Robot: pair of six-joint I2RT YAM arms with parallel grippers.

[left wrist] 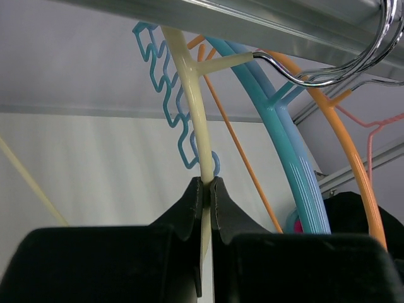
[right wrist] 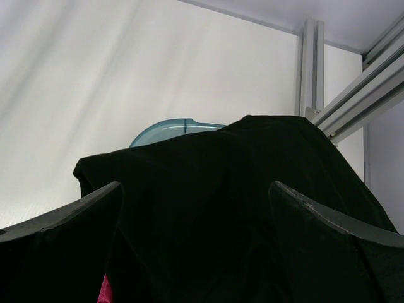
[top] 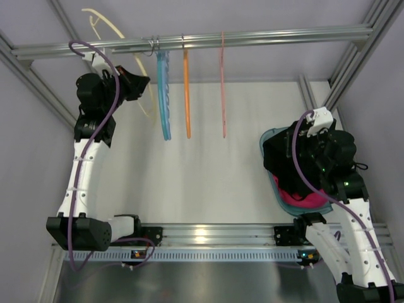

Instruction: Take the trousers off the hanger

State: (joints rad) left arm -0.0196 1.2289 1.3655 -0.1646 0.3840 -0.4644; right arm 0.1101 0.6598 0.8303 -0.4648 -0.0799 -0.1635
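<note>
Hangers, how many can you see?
5: a cream hanger gripped by the left hand at the left, two light-blue hangers pressed together, then an orange hanger and a pink hanger to their right.

- Top view: bright, even, diffuse light from above. The white table (top: 208, 164) carries only faint, soft shadows.
- A small glare spot sits on the aluminium rail (top: 201, 235) at the near edge.
- Left wrist view: the left gripper (left wrist: 207, 189) is close to the lens, soft and almost featureless black. Sharp highlights run along the metal hook (left wrist: 315, 77).
- Right wrist view: the trousers (right wrist: 221, 189) read as flat black with hardly any fold detail. Pale diagonal streaks cross the white backdrop (right wrist: 126, 76), and the fingers (right wrist: 57, 227) of the right gripper (right wrist: 196, 189) are blurred.
</note>
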